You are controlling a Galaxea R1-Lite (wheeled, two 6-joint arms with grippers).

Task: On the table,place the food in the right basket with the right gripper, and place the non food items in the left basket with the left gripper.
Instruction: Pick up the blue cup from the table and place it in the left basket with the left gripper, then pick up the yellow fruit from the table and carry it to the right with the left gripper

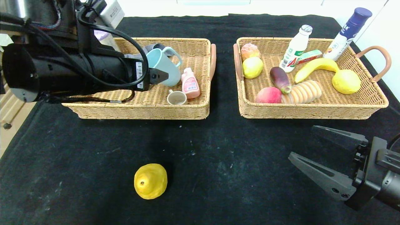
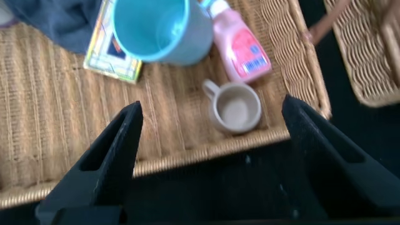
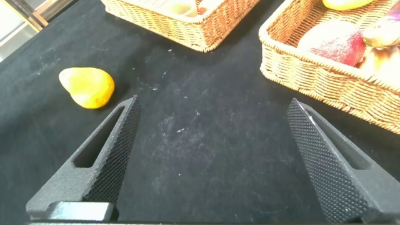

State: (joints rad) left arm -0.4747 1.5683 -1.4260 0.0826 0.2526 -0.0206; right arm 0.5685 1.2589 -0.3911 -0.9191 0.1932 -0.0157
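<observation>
A yellow pear-like fruit (image 1: pixel 150 181) lies alone on the black tablecloth at the front, left of centre; it also shows in the right wrist view (image 3: pixel 87 86). My right gripper (image 1: pixel 302 141) is open and empty, low over the cloth at the front right, well to the right of the fruit (image 3: pixel 212 103). My left gripper (image 1: pixel 164 76) is open and empty, above the left basket (image 1: pixel 140 111) near its front rim (image 2: pixel 211 105). That basket holds a blue mug (image 1: pixel 162 65), a pink bottle (image 1: pixel 190 83), a small beige cup (image 2: pixel 236 109) and a cloth.
The right basket (image 1: pixel 312 111) holds a peach (image 1: pixel 268 95), an eggplant (image 1: pixel 280 79), bread (image 1: pixel 303 92), a banana (image 1: pixel 315 67), a lemon (image 1: pixel 346 82), a white drink bottle (image 1: pixel 295 48) and a blue-capped bottle (image 1: pixel 347 34). A black gap separates the baskets.
</observation>
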